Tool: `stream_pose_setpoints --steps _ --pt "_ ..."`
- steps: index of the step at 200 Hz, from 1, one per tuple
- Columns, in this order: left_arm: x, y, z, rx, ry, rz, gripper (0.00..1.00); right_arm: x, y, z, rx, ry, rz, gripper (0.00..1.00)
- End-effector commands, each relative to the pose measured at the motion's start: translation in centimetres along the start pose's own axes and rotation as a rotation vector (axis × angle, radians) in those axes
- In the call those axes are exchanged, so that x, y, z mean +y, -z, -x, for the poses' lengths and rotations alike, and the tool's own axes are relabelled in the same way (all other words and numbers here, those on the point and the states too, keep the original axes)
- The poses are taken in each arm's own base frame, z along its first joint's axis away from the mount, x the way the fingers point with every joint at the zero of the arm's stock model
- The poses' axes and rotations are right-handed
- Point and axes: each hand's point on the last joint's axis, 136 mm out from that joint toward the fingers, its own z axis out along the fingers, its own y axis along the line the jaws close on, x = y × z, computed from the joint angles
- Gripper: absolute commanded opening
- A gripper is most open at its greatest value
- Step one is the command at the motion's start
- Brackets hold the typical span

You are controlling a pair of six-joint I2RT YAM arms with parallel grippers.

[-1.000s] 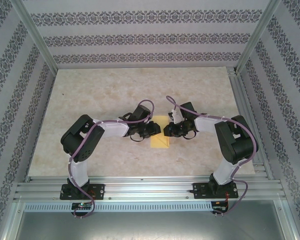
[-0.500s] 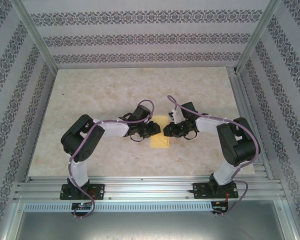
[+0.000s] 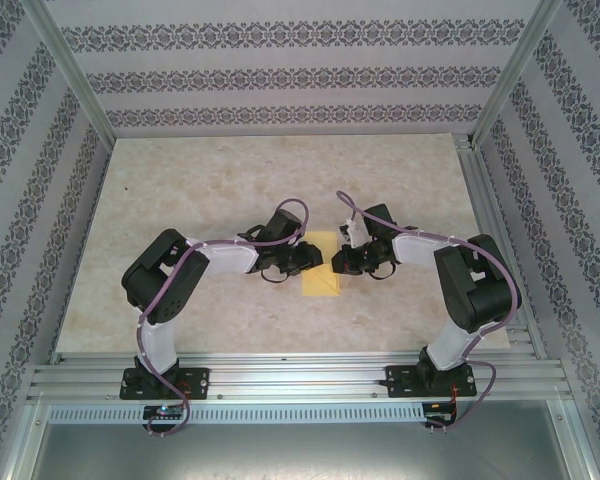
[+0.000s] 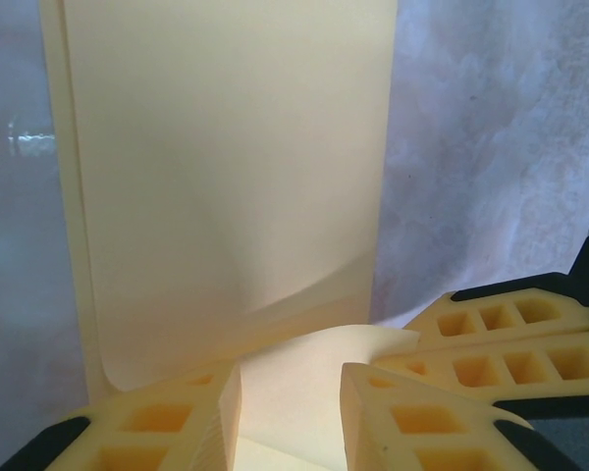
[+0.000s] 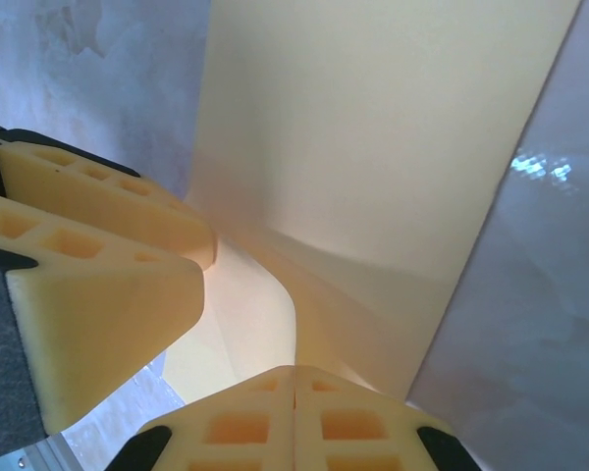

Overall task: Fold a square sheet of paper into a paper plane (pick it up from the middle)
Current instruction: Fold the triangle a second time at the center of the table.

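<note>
Right gripper (image 5: 294, 378) has drawn back slightly and closed on the raised flap of the folded yellow paper (image 3: 322, 283) lying on the counter (image 3: 180, 180); wrist views show the left gripper (image 4: 292, 388) narrowly parted around this flap.

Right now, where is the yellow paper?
In the top view, the square sheet of paper lies near the middle of the table, between the jaws of the left arm and the right arm.

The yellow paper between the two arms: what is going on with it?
Two robot arms are folding the paper on the table. The right gripper has its fingers shut on the edge of a raised flap, it seems. The left gripper stands open around that flap, not clamping it. The rest lies flat.
</note>
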Motion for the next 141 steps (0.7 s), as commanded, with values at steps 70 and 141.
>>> stream_pose_setpoints --steps 70,141 --pt "-3.35 1.20 0.64 -0.037 -0.059 -0.081 0.39 -0.78 -0.24 0.85 -0.009 0.014 -0.027 0.07" --pt "-3.43 1.35 0.54 -0.038 -0.068 -0.082 0.40 -1.12 -0.40 0.97 -0.001 0.014 -0.042 0.08"
